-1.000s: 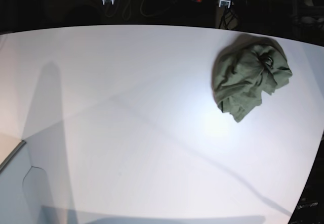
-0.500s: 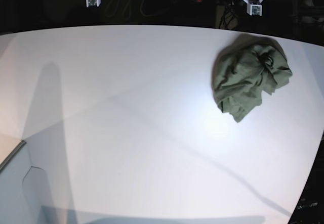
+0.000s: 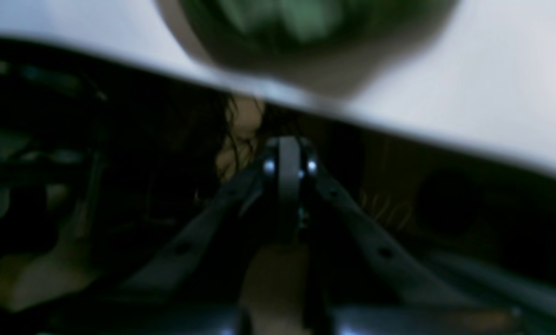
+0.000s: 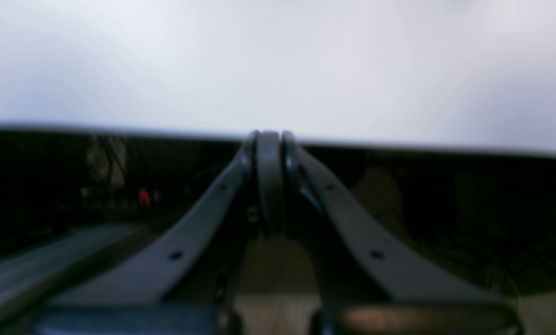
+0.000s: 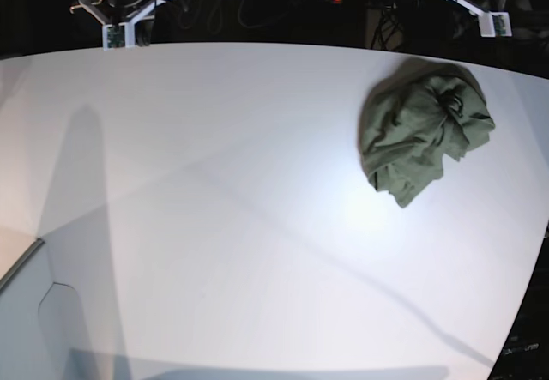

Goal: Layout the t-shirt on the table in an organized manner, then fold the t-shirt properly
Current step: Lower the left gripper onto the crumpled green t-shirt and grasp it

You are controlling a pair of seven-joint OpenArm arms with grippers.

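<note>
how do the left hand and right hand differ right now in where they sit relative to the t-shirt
The left hand hangs past the table's far edge close to the crumpled t-shirt; the right hand sits at the opposite end, far from it. The left wrist view shows blurred green cloth just ahead of the left hand; the right wrist view shows only bare white table. Both hands are shut, empty, and off the table.

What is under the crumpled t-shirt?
The t-shirt lies bunched directly on the white table; nothing else shows around it. Whatever its folds cover cannot be seen.
</note>
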